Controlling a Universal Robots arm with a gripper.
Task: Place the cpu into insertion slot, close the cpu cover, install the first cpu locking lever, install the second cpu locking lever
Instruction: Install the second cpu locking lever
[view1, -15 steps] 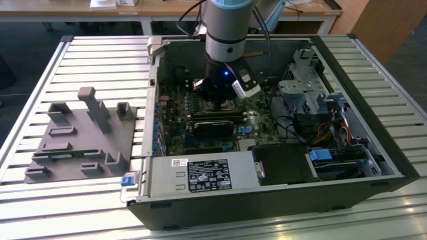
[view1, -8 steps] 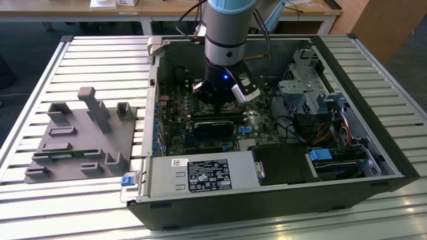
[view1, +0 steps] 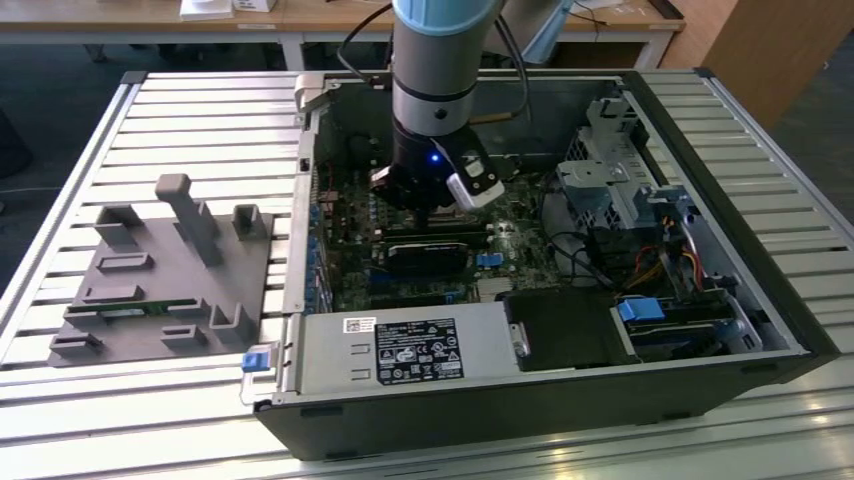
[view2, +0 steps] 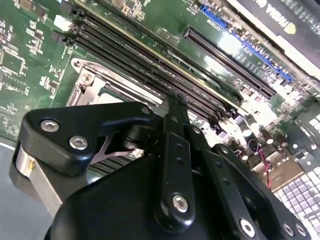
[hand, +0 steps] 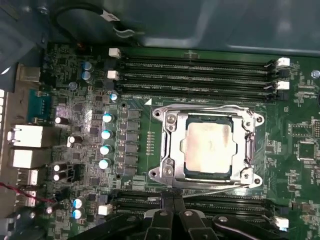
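Note:
In the first wrist view the cpu (hand: 207, 145), a dull silver square, lies in the insertion slot (hand: 165, 172) on the green motherboard. The cpu cover (hand: 248, 142), a silvery frame, lies flat around it. A thin metal locking lever (hand: 220, 188) runs along the socket edge nearest my gripper. The gripper (hand: 172, 202) is shut, its black fingers pressed together just beside that edge, with nothing seen between them. In the second wrist view the fingers (view2: 175, 107) point at the socket's metal frame (view2: 97, 82). In the exterior view the gripper (view1: 424, 215) reaches down inside the open computer case.
Long black memory slots (hand: 200, 65) flank the socket on two sides. A black graphics card (view1: 427, 255), power supply (view1: 400, 350) and drive cage (view1: 627, 190) crowd the case. A grey fixture (view1: 160, 270) stands on the slatted table at the exterior view's left.

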